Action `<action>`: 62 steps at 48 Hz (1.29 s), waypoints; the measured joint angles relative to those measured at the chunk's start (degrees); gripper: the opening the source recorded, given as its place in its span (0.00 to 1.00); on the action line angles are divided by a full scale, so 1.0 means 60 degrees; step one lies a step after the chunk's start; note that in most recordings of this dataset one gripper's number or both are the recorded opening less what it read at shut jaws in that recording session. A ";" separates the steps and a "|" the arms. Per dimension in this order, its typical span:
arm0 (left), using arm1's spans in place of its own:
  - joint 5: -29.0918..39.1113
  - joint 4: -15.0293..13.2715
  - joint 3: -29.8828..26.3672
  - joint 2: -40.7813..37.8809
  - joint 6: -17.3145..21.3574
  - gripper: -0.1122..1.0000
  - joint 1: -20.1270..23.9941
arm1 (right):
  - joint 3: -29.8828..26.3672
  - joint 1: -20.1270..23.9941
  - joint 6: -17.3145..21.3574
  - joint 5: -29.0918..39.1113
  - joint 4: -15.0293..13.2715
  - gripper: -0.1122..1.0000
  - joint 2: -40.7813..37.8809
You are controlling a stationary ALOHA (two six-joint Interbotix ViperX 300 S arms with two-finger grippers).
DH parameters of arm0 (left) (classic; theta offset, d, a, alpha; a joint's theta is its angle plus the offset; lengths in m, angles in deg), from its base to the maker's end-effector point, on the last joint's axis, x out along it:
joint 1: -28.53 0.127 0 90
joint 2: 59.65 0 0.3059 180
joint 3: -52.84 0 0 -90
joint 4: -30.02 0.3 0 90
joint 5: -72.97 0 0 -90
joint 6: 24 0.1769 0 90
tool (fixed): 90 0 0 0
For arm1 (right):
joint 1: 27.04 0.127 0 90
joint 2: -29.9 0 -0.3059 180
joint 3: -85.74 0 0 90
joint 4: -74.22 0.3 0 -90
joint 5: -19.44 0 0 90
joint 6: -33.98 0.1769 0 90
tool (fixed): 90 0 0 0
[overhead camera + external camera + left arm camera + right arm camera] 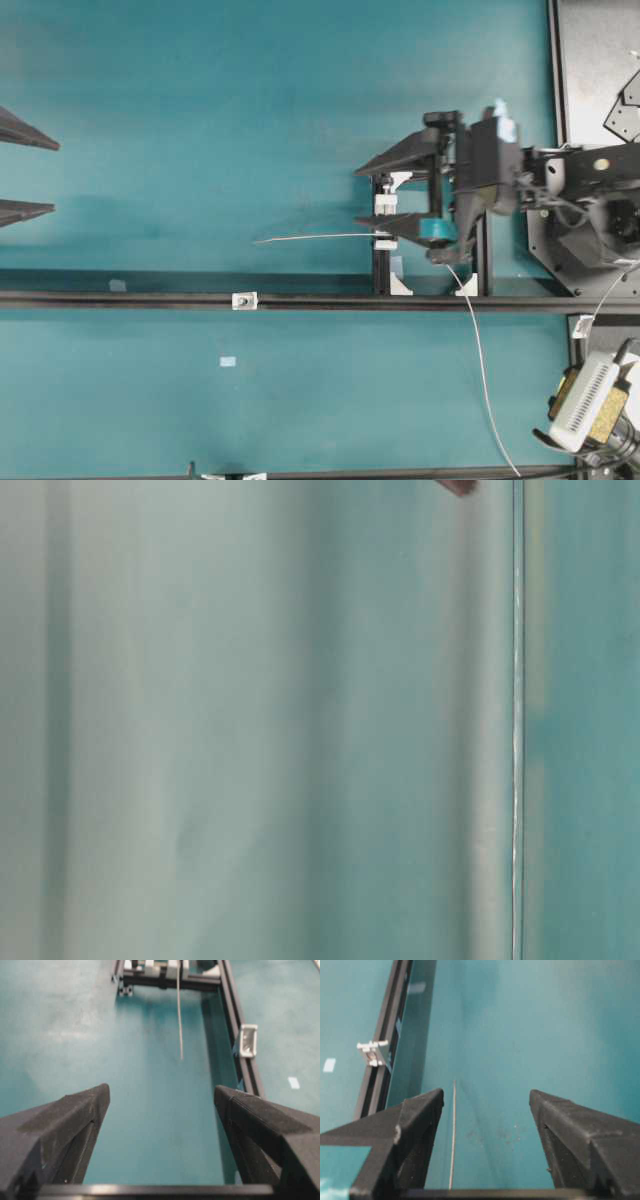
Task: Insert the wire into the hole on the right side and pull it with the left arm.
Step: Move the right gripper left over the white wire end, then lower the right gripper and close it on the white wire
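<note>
Whitish wire [453, 1130] btwn spread right tool [485, 1110] fingers, nearer taped one, untouched

Flat table surface [250, 100]: uniform teal, faint pale smudges, no pattern. Long straight metal rail [120, 299]: black. Tiny square block [244, 300] on rail: silver-white, dark centre. Long thin flexible wire [310, 237]: whitish-grey. Small rectangular tape patch [228, 361]: pale blue. Left gripper [160, 1097] wedge fingers: matte black. Right gripper [362, 195] wedge fingers: matte black, with teal pad [436, 229] and pale blue tag [503, 123].
</note>
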 measured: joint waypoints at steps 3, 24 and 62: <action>0.0000 0.0000 0.0015 -0.0234 0.0000 0.76 0.0044 | -0.0190 0.0015 0.0000 0.0073 0.0000 0.80 -0.0410; -0.0044 0.0000 -0.0117 -0.1758 -0.0015 0.76 0.0146 | -0.1245 0.0161 0.0029 0.1055 -0.0015 0.80 -0.2241; -0.0249 0.0000 -0.0234 -0.2139 -0.0015 0.76 0.0176 | -0.2124 0.0161 0.0029 0.1172 -0.0015 0.80 -0.4043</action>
